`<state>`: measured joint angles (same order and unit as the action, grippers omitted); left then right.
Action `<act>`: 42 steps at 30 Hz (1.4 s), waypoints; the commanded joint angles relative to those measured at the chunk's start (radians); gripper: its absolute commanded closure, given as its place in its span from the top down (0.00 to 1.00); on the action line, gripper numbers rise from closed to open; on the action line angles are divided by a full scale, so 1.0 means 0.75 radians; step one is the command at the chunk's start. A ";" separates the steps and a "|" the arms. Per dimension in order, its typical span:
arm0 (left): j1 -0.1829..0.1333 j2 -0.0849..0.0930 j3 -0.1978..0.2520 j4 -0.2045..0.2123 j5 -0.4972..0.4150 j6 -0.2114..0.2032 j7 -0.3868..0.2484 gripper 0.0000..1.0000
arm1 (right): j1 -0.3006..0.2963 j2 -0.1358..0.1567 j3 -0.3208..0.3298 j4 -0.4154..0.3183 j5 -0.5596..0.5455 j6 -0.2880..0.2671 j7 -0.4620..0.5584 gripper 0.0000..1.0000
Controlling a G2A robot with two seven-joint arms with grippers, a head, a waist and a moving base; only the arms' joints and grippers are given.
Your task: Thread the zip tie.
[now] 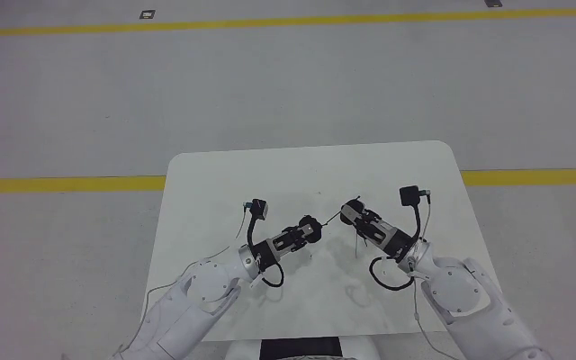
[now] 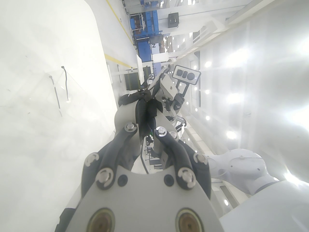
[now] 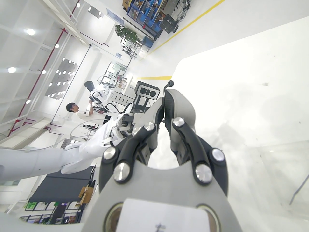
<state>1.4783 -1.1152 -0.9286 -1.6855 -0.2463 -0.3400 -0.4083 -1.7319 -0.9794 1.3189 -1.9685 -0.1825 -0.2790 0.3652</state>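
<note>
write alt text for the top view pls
Seen from above, the left gripper and right gripper face each other tip to tip over the middle of a white table, both shut on a thin dark zip tie that spans the gap between them. Grey floor with yellow lines lies beyond the table.

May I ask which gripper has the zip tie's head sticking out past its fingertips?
The right gripper; the left gripper only holds the zip tie's thin tail.

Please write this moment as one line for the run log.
left gripper: shut on zip tie | right gripper: shut on its head end | both above table | threaded: cannot tell
</note>
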 commanded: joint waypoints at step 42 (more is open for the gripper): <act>0.000 0.000 0.000 0.000 0.000 0.000 0.000 0.00 | 0.029 -0.032 -0.038 0.052 0.055 -0.015 0.047 0.00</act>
<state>1.4783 -1.1152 -0.9286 -1.6855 -0.2463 -0.3400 -0.4083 -1.7108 -1.0025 1.2915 -1.9316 -0.1447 -0.2874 0.4017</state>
